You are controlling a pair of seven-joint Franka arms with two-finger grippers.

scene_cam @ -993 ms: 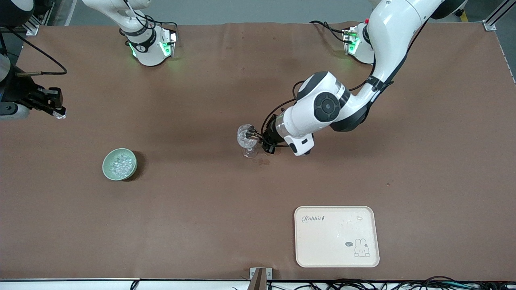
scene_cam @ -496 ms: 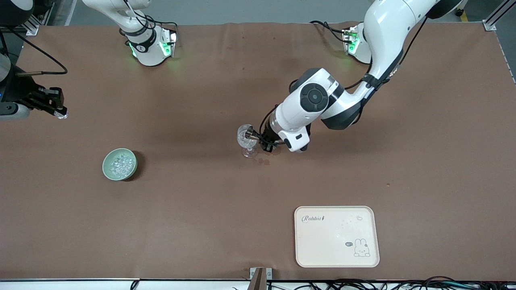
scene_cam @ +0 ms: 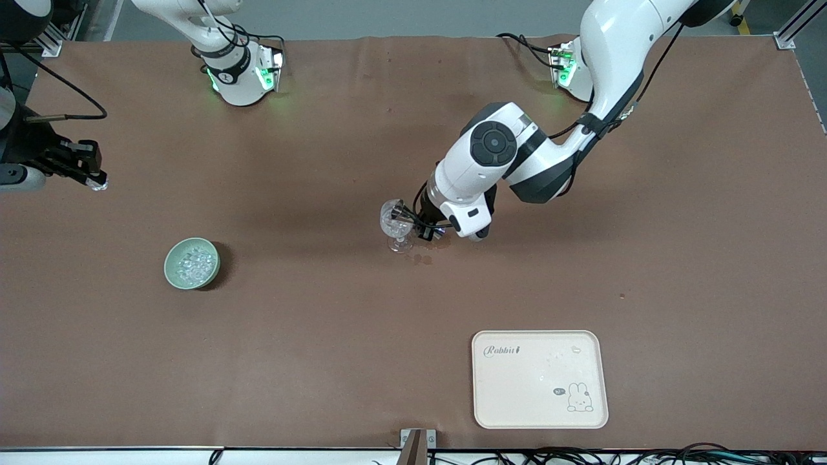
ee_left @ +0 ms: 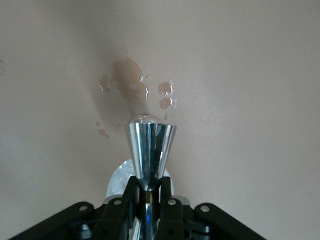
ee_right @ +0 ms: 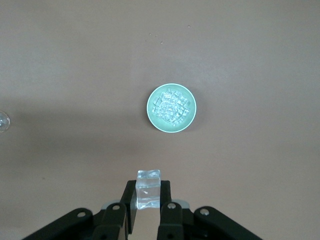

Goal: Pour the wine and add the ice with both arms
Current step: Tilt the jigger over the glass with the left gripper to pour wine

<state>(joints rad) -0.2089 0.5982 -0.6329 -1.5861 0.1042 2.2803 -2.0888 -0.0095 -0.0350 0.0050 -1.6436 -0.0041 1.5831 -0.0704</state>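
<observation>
Left gripper [scene_cam: 413, 226]: we are seeing it clenched on a shiny metal cup [ee_left: 149, 147], its fingers [ee_left: 131, 192] closing on the cup's narrow end. It is holding the cup against the rim of the wine glass [scene_cam: 395, 223].
Wine glass: it is standing upright at mid-table, just beside the left gripper, toward the right arm's end of it.
Spill: we are noting small wet patches [ee_left: 129, 85] on the table [scene_cam: 323, 323] under the metal cup.
Right gripper [scene_cam: 90, 177]: it is grasping one ice cube [ee_right: 148, 188] between its fingers [ee_right: 166, 195], up in the air over the table's edge at the right arm's end.
Bowl [scene_cam: 192, 263]: green, holding the rest of the ice [ee_right: 172, 106]; it is sitting well apart from the right gripper.
Tray [scene_cam: 539, 379]: we are seeing it well apart from both grippers, nearer to the front camera than the wine glass.
</observation>
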